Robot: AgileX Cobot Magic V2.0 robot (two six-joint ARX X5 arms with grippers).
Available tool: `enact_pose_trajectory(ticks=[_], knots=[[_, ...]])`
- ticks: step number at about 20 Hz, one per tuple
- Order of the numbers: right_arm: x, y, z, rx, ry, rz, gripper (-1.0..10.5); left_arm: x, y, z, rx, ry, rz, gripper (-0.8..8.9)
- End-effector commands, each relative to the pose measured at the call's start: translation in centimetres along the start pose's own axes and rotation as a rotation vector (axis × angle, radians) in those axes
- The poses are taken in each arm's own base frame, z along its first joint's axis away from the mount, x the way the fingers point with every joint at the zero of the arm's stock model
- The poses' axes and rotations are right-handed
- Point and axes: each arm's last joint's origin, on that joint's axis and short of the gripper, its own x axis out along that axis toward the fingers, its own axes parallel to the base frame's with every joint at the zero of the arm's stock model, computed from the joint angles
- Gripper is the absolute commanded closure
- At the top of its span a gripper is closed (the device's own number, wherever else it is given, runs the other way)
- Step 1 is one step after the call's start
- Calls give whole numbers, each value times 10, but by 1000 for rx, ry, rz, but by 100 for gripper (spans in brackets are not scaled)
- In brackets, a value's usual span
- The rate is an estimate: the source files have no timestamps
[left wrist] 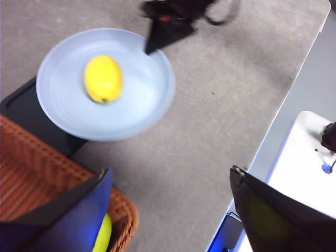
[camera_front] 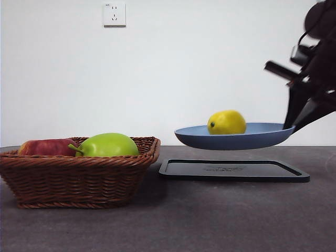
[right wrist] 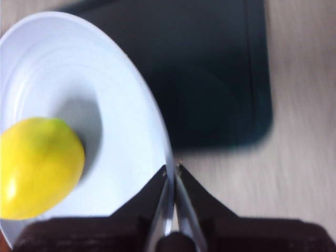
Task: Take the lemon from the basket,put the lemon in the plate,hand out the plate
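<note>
The lemon (camera_front: 227, 122) (left wrist: 103, 79) (right wrist: 37, 168) lies in the light-blue plate (camera_front: 252, 137) (left wrist: 142, 100) (right wrist: 121, 105), which hangs in the air above the black tray (camera_front: 233, 170). My right gripper (camera_front: 292, 125) (right wrist: 172, 173) is shut on the plate's rim at its right side. The wicker basket (camera_front: 79, 176) (left wrist: 31, 173) stands at the left. High above the basket's edge, my left gripper (left wrist: 170, 205) is open and holds nothing.
A red apple (camera_front: 46, 147) and a larger yellow-green fruit (camera_front: 107, 145) lie in the basket. The black tray (right wrist: 210, 73) lies flat on the grey table under the plate. The table's edge (left wrist: 294, 100) runs along one side of the left wrist view.
</note>
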Motion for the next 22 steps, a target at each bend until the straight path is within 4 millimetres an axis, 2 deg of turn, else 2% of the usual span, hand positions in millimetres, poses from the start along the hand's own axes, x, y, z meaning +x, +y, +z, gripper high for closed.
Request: enact_pose_trajectory(ticks=[1,5,10,13,17,22], knots=[[19,1,25,-7,-4,6,944,-7,-1,1,-4,-2,11,426],[52,-6,45,3,10,-1,944,-9,-1,-3,-7,36,14,426],[75,-19,46,22,38,-15,943,-9,-1,-3,-23,32,15,426],[75,-19,47,6,36,-10,912,-9,-1,-2,-24,30,15,426],[75,-18,47,-22,34,-10,682,-9,-1,-2,-24,28,30,426],[54,-11,45,-57,31,-12,662,-9,1,-1,-17,17,100,426]])
